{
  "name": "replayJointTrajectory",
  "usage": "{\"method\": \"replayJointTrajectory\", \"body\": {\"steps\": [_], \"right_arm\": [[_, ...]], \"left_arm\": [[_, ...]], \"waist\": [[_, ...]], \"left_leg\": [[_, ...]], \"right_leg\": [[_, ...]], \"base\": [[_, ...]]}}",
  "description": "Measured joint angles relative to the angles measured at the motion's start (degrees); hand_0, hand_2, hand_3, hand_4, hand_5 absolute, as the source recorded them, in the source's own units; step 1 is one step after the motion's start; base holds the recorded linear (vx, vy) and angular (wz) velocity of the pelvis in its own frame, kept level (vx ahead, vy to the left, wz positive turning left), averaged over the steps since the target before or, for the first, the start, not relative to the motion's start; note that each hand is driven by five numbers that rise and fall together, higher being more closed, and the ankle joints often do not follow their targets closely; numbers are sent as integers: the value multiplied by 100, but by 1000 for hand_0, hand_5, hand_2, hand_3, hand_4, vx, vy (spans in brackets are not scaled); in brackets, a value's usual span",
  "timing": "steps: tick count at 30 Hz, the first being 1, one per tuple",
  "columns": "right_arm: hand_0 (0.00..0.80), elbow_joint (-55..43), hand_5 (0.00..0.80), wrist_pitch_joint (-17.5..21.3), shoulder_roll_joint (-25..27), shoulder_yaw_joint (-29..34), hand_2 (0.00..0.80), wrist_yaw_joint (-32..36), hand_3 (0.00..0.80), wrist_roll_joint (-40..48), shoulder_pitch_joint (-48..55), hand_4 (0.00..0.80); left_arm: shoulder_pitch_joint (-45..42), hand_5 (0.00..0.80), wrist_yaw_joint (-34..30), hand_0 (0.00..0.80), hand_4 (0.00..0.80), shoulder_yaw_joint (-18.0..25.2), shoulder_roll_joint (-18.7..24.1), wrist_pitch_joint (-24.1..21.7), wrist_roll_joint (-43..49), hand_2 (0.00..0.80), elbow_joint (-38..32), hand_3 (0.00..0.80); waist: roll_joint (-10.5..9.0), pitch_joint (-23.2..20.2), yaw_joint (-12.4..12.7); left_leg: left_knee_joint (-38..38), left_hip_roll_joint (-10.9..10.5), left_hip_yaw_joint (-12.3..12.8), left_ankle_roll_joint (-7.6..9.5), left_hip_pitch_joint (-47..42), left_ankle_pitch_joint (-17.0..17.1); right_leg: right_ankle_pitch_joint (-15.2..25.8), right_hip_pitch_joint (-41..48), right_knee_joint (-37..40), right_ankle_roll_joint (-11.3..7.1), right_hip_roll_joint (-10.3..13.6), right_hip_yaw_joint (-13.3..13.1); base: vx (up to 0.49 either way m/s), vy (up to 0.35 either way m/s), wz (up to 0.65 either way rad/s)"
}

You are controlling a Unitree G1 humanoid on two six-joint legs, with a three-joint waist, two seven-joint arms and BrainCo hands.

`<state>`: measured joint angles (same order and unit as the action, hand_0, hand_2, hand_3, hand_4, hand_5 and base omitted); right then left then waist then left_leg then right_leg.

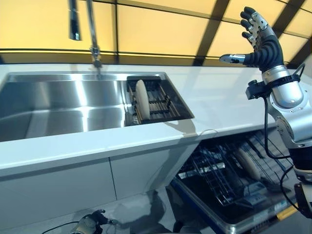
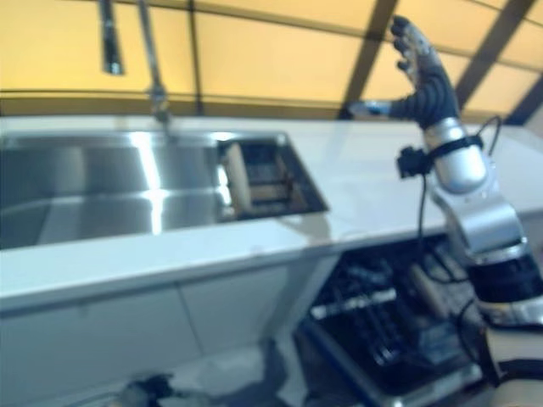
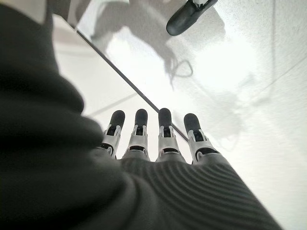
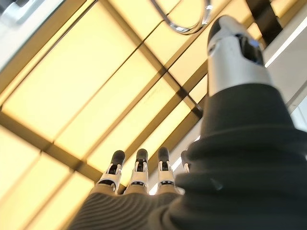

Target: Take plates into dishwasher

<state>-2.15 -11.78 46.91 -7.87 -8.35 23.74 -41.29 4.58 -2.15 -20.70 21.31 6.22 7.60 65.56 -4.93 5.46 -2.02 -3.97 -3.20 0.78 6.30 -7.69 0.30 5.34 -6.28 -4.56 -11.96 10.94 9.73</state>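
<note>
— Plate point(image 1: 142, 99) first: how does it lie to the fingers?
— Well apart from both hands. The right hand point(image 1: 259, 41) is raised above the far right of the bench point(image 1: 219, 92), fingers point(image 1: 250, 22) straight and spread, thumb out to the left, holding nothing. The plate stands on edge in the dark rack point(image 1: 158, 103) at the right end of the sink point(image 1: 63, 105), left of and nearer than that hand.
— And the left hand?
— Low at the near left, down by the floor point(image 3: 249, 86) in front of the cabinet doors point(image 1: 97, 183). Its wrist view shows the left hand point(image 3: 158, 143) with fingers straight, nothing in them.
— What edges bound the way?
— The sink's right rim just beside the rack, then bare white bench running right toward the raised hand. The bench's near edge overhangs the open dishwasher point(image 1: 234, 180) at the near right, whose lower basket point(image 1: 219, 183) is pulled out.
— Anything in that basket?
— A second plate point(image 1: 248, 163) leans upright among the wires on its right side.
— And behind?
— The tap point(image 1: 92, 34) rises at the far edge of the sink, before the yellow panelled wall point(image 1: 156, 27).
</note>
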Motion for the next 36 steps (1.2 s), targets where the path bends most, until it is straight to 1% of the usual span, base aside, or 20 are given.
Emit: {"method": "replayJointTrajectory", "body": {"steps": [1,2,3,4,5,6,7,9,11,14,17,18,21,22,25,27,29,31,34,36], "right_arm": [[0,33,0,-62,-66,0,0,-32,0,2,0,0],[0,93,0,-121,-144,-1,0,-106,0,2,1,0],[0,149,0,-144,-152,-1,0,-154,0,2,1,0],[0,244,0,-164,-152,1,0,-232,0,19,-1,0],[0,317,0,-196,-159,1,0,-265,0,67,-1,0],[0,383,0,-212,-170,1,0,-295,0,122,0,0],[0,465,0,-224,-193,22,0,-346,0,237,15,0],[0,480,0,-326,-206,21,0,-368,0,507,15,0],[0,483,0,-403,-252,18,0,-359,0,606,16,0],[0,479,0,-379,-281,18,0,-312,0,354,10,0],[0,465,0,-303,-271,18,0,-223,0,-63,-51,0],[0,465,0,-304,-264,18,0,-215,0,-63,-74,0],[0,466,0,-314,-251,18,0,-185,0,-49,-135,0],[0,468,0,-320,-250,18,0,-183,0,-29,-135,0],[0,471,0,-477,-292,2,0,-181,0,704,-136,0],[0,471,0,-634,-469,-61,0,-185,0,1323,-135,0],[0,466,0,-764,-747,-187,0,-206,0,1779,-132,0],[0,465,0,-809,-1078,-269,0,-195,0,1965,-109,0],[0,355,0,-849,-1284,-515,0,-66,0,1737,-106,0],[0,87,0,-840,-1238,-596,0,103,0,992,-107,0]], "left_arm": [[-1,0,1,0,0,0,3,20,10,0,17,0],[-17,0,6,0,0,3,12,25,15,0,54,0],[-35,0,8,0,0,8,17,26,15,0,61,0],[-105,0,12,0,0,108,17,22,14,0,55,0],[-178,0,14,0,0,184,38,21,13,0,59,0],[-247,0,15,0,0,235,78,17,13,0,62,0],[-315,0,35,0,0,250,39,18,13,0,84,0],[-397,0,43,0,0,257,7,15,11,0,83,0],[-426,0,46,0,0,380,-38,-18,8,0,83,0],[-363,0,50,0,0,404,-66,-164,6,0,35,0],[-343,0,50,0,0,415,-99,-268,6,0,-42,0],[-347,0,50,0,0,425,-104,-280,6,0,-55,0],[-354,0,60,0,0,473,-111,-303,2,0,-109,0],[-353,0,69,0,0,473,-111,-305,0,0,-121,0],[-357,0,104,0,0,472,-114,-304,-61,0,-141,0],[-378,0,123,0,0,471,-118,-302,-63,0,-140,0],[-410,0,138,0,0,470,-127,-302,-64,0,-140,0],[-427,0,170,0,0,468,-141,-301,-71,0,-140,0],[-427,0,200,0,0,469,-176,-301,-213,0,-141,0],[-425,0,224,0,0,470,-208,-301,-218,0,-144,0]], "waist": [[-17,22,1],[-49,51,7],[-88,62,1],[-184,79,16],[-263,98,38],[-416,87,99],[-356,117,178],[-246,174,193],[-193,217,250],[-165,234,285],[-169,232,310],[-171,231,304],[-182,227,447],[-187,223,458],[-189,222,475],[-192,220,484],[-196,218,477],[-192,218,474],[-186,218,490],[-182,217,528]], "left_leg": [[-32,-27,-103,-9,-49,10],[-72,-67,-270,-25,-97,22],[-83,-97,-360,-61,-113,31],[-84,-162,-481,-145,-115,14],[-87,-224,-492,-177,-152,-25],[-83,-300,-490,-263,-193,-43],[-36,-236,-484,-370,-207,-115],[-10,-65,-489,-475,-143,-160],[36,43,-497,-549,-125,-203],[55,141,-526,-616,-170,-241],[54,152,-586,-629,-182,-234],[53,149,-585,-629,-181,-233],[56,149,-591,-633,-176,-231],[57,148,-591,-635,-170,-229],[57,160,-581,-656,-161,-216],[59,163,-583,-659,-161,-212],[60,165,-582,-662,-160,-210],[61,167,-575,-663,-159,-209],[59,166,-573,-664,-150,-204],[59,166,-568,-665,-145,-200]], "right_leg": [[25,4,83,-5,-21,-13],[87,23,179,0,-65,-112],[130,32,237,14,-80,-135],[215,108,316,7,-76,-142],[214,202,331,7,-52,-150],[293,301,392,157,-29,-199],[327,389,479,574,-124,-209],[395,431,614,667,-289,-166],[413,515,743,693,-391,-119],[426,730,936,731,-476,26],[378,820,936,798,-464,36],[377,821,936,800,-460,39],[370,822,937,807,-453,87],[361,825,937,820,-449,103],[327,879,939,852,-423,210],[318,893,939,862,-421,235],[318,893,939,863,-426,235],[318,892,939,865,-431,235],[315,892,940,869,-437,230],[313,892,940,871,-435,235]], "base": [[82,-58,83],[44,-66,68],[36,-84,75],[42,-98,61],[40,-79,50],[61,-86,25],[58,-82,16],[51,-79,9],[40,-61,4],[31,-51,20],[23,-74,24],[6,-73,9],[-1,-63,3],[-3,-64,10],[14,-59,21],[12,-31,8],[0,0,0],[0,0,0],[-3,2,1],[0,0,0]]}}
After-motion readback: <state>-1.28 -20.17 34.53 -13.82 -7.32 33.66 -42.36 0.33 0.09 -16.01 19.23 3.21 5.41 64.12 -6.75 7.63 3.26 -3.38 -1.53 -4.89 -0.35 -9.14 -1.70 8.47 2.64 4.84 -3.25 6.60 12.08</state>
